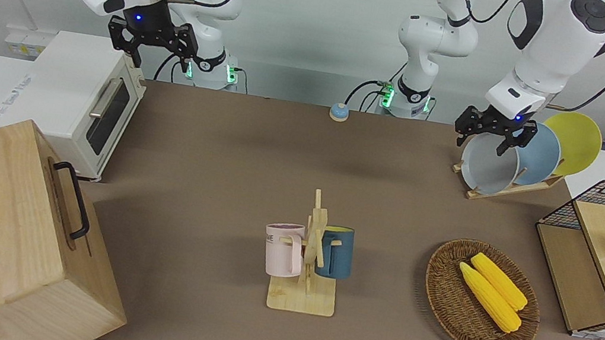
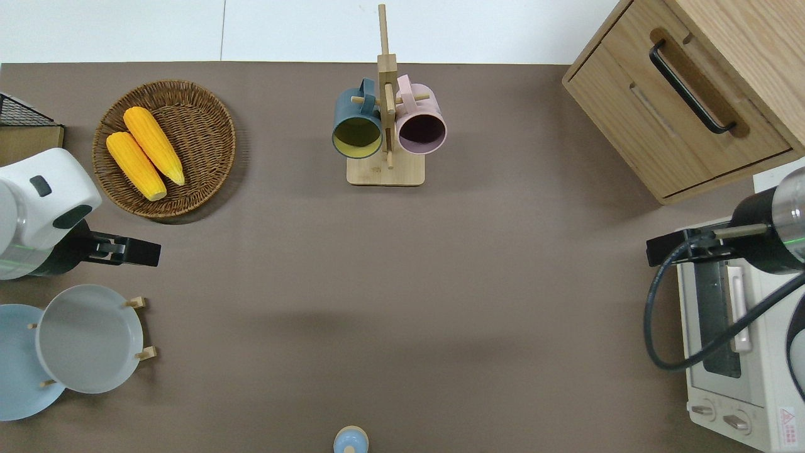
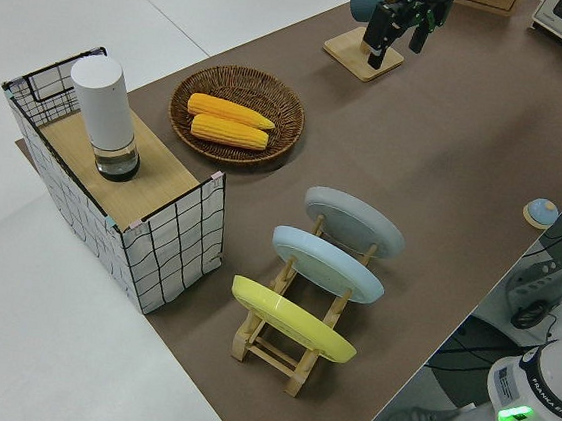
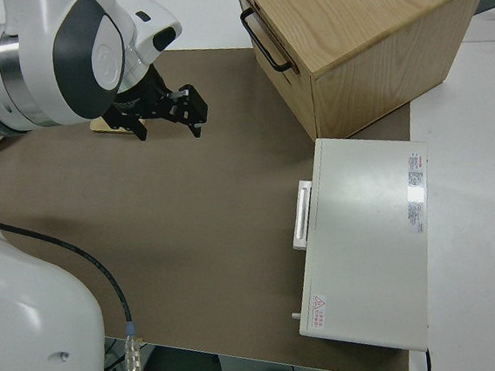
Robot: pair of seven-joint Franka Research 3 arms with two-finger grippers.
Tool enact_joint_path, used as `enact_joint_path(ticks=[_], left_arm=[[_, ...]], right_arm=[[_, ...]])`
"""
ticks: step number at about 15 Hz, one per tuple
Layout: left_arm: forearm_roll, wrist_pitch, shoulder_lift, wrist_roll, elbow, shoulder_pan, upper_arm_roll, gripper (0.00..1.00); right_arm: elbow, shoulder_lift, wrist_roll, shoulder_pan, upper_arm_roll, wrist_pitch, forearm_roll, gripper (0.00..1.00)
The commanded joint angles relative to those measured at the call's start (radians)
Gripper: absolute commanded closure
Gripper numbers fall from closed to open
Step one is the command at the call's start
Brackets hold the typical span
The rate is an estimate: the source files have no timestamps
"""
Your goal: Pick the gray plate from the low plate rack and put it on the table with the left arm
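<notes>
Approach step: the left pincer (image 1: 488, 133) hangs open and empty high and off to the side of the gray plate (image 2: 88, 338), which sits in the low plate rack (image 3: 292, 347) — next, descend onto its rim.

Gray plate (image 1: 487, 169), sky-blue plate (image 1: 542, 153), yellow plate (image 1: 577, 139) on light-wood rack (image 3: 287, 344); table (image 1: 230, 171) brown; basket (image 1: 448, 300) dark woven brown, corn (image 1: 490, 297) yellow; mugs: pink (image 1: 284, 249), navy (image 1: 337, 252); crate (image 3: 171, 249) white-and-black grid
</notes>
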Motion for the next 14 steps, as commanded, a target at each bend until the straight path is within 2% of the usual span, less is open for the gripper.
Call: enact_joint_path(ticks=[1, 4, 14], left_arm=[[0.016, -0.007, -0.027, -0.005, -0.024, 0.005, 0.009, 0.0], [0.016, -0.027, -0.036, 0.001, -0.024, 0.02, 0.018, 0.0], [0.027, -0.024, -0.048, 0.006, -0.024, 0.147, 0.027, 0.0]], right_arm=[[0.006, -0.002, -0.001, -0.007, 0.005, -0.014, 0.007, 0.011], [0.006, -0.002, 0.0, -0.007, 0.005, -0.014, 0.007, 0.013], [0.006, -0.002, -0.001, -0.007, 0.007, -0.014, 0.007, 0.011]])
